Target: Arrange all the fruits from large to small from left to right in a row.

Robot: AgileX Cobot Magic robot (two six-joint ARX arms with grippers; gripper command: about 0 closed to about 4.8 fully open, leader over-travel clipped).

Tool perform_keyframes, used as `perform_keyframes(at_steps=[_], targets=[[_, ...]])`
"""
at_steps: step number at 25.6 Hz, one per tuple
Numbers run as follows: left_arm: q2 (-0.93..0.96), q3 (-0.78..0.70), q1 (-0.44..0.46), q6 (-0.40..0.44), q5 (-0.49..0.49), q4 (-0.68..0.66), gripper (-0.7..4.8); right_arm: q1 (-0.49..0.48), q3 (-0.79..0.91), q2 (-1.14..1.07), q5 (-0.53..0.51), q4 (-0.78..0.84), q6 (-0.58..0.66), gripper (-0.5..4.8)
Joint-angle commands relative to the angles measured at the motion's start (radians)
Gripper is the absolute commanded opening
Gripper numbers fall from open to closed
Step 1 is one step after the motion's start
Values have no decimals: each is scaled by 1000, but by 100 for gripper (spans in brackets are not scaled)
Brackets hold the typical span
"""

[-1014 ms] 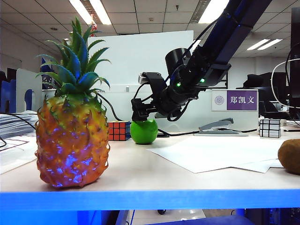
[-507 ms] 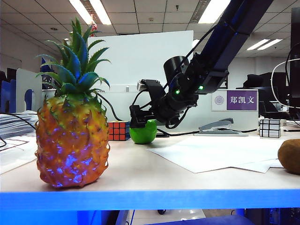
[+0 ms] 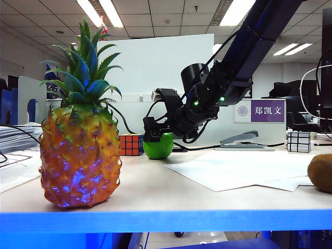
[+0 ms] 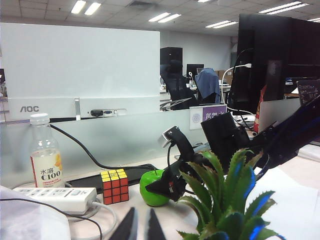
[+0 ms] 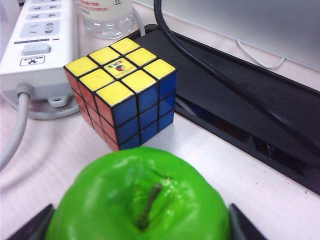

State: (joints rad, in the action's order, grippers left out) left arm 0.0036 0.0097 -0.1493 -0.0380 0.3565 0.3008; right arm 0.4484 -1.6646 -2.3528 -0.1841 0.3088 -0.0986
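Behind the pineapple (image 3: pixel 80 155), toward the frosted divider, the green apple (image 3: pixel 158 147) sits on the desk with the right gripper (image 3: pixel 154 136) lowered over it; in the right wrist view the apple (image 5: pixel 140 200) fills the space between two dark fingertips (image 5: pixel 243 227), which stand apart at either flank of the fruit, and whether they press on its skin cannot be told. Just beside the apple, on the side nearer the pineapple, stands the Rubik's cube (image 5: pixel 122 90), close but not touching it. Far to the other side of the apple, at the desk's edge, lies the brown kiwi (image 3: pixel 321 173), with sheets of white paper (image 3: pixel 233 171) between it and the apple. The left gripper (image 4: pixel 140 229) hangs well back from the pineapple's crown (image 4: pixel 225 200), its two dark fingers (image 4: pixel 127 227) slightly apart and holding nothing. A drink bottle (image 4: pixel 45 157) and a power strip (image 4: pixel 55 198) sit beyond the cube, and a mirror cube (image 3: pixel 299 141) stands behind the kiwi.
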Motion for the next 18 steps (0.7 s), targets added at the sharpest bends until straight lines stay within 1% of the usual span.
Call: perform_keyframes(at_steps=[1, 2, 8, 13, 16, 18], targets=[[-2, 1, 1, 4, -1, 9, 35, 1, 2, -10, 2, -67, 2, 8], [-2, 1, 1, 4, -1, 8, 35, 1, 2, -10, 2, -70, 2, -6], [-2, 1, 1, 4, -1, 0, 35, 1, 1, 14, -2, -74, 2, -6], [-2, 1, 1, 5, -5, 0, 35, 1, 1, 116, -2, -109, 0, -6], [-2, 1, 1, 5, -5, 0, 35, 1, 1, 206, -1, -192, -7, -6], [-2, 1, 1, 5, -5, 0, 35, 1, 1, 277, -1, -284, -7, -6]])
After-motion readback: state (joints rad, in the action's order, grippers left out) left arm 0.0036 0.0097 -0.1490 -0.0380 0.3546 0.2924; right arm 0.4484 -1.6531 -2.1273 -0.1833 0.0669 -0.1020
